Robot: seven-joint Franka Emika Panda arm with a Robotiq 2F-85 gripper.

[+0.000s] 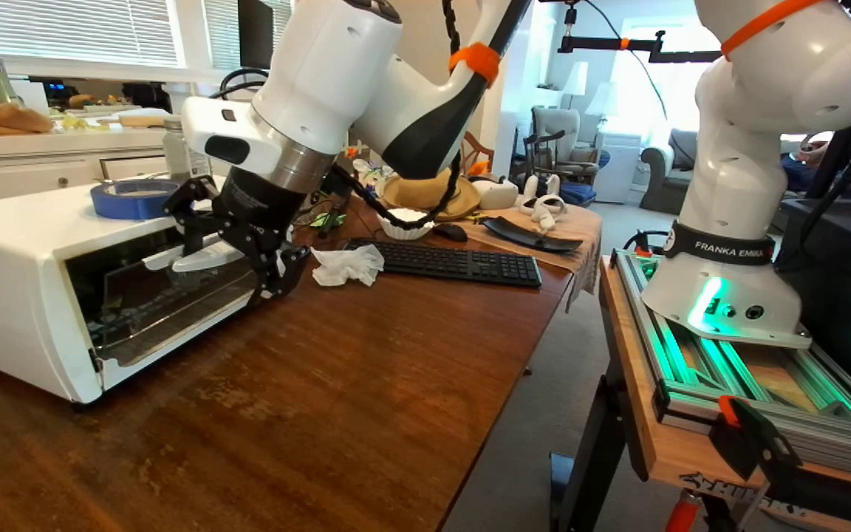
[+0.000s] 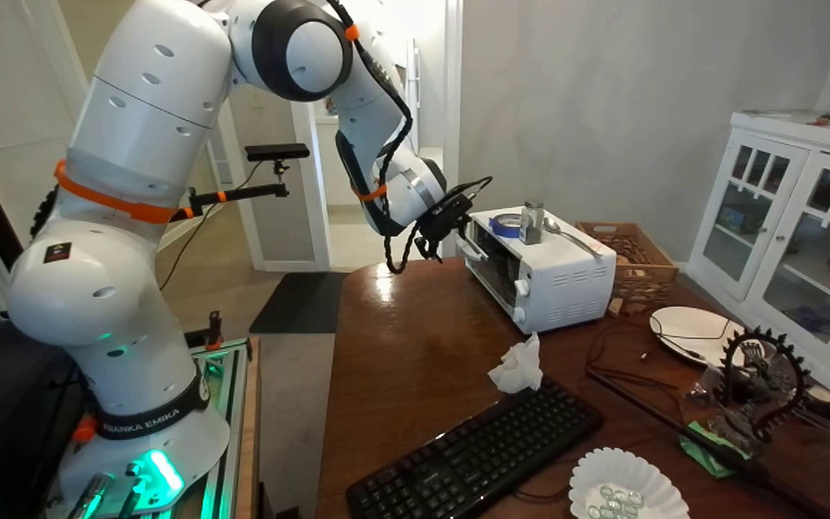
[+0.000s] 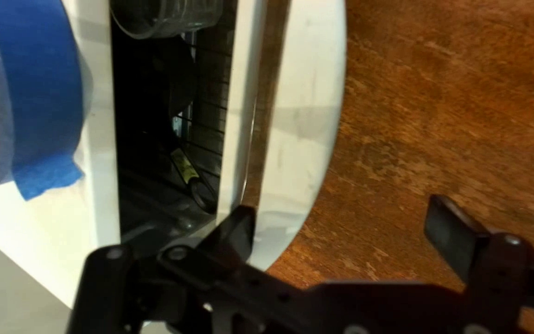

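A white toaster oven (image 1: 8, 266) is seen at the left of an exterior view, supported by the wooden counter (image 1: 307, 399), with its door (image 3: 237, 120) partly open. Through the gap, at the upper left of the wrist view, a clear vessel (image 3: 169, 16) and a wire rack (image 3: 209, 120) are revealed inside; below them a dark object (image 3: 186, 169) with a yellowish patch is made out, its kind unclear. The gripper (image 3: 341, 206) is spread wide with nothing clasped; one finger (image 3: 237, 232) is placed by the door handle (image 3: 301, 102), and whether contact is made cannot be told. On the oven's top, a blue tape roll (image 2: 506, 227), a glass jar (image 2: 532, 223) and a spoon (image 2: 575, 239) are carried; the jar's contents cannot be identified. At the lower right of an exterior view, clear pebbles (image 2: 615, 502) are held in a white fluted bowl (image 2: 649, 476). Right of the oven there, a wicker basket (image 2: 644, 280) is shown, its contents unclear.
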